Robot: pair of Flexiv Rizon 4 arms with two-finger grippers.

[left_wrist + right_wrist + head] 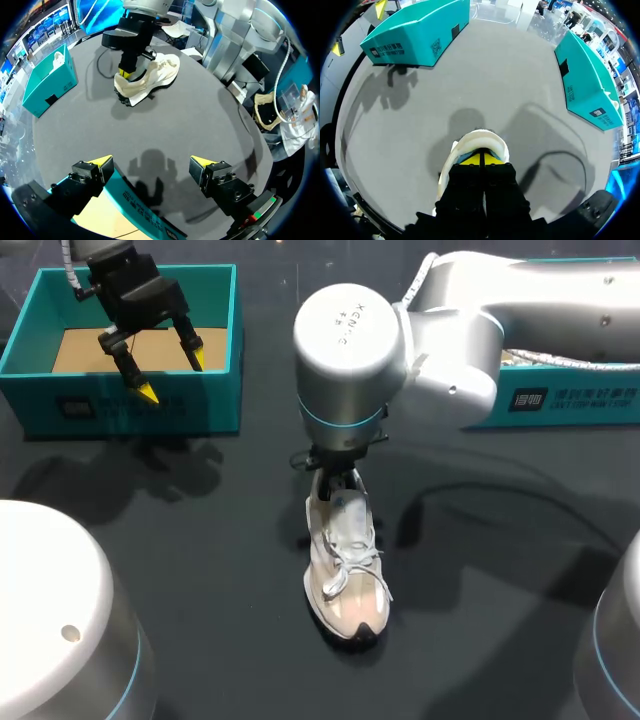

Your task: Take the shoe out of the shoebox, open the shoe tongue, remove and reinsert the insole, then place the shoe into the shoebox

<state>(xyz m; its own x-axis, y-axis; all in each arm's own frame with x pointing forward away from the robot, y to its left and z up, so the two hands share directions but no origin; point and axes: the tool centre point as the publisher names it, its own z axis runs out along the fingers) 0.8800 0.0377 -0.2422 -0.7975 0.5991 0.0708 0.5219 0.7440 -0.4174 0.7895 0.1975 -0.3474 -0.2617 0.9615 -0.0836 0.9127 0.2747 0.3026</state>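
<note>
The shoe (345,575) (150,75) (477,142), a cream trainer with white laces, is standing on its sole out of the box, on the dark table (200,570) around its middle. Its toe is pointing toward the near edge and its heel toward the far edge.

Our right gripper (340,495) (129,75) (480,159) is coming straight down into the shoe's opening at the heel end. Its two yellow tips are pressed together just inside the collar. A bit of blue is showing beside them inside the shoe. They may be nipping something thin there, but we cannot make that out from the wrist view. Our right arm (480,330) is reaching in from the far right corner, and its wrist is hanging directly over the heel.

The teal shoebox (130,405) (135,210) (415,35) is sitting open at the far left corner of the table, showing its brown cardboard floor, well apart from the shoe. Our left gripper (172,375) (150,162) is hovering over the box's near wall with its fingers spread wide and nothing between them.

A second teal box (570,395) (50,80) (587,80) is lying along the far right edge, partly under our right arm.
</note>
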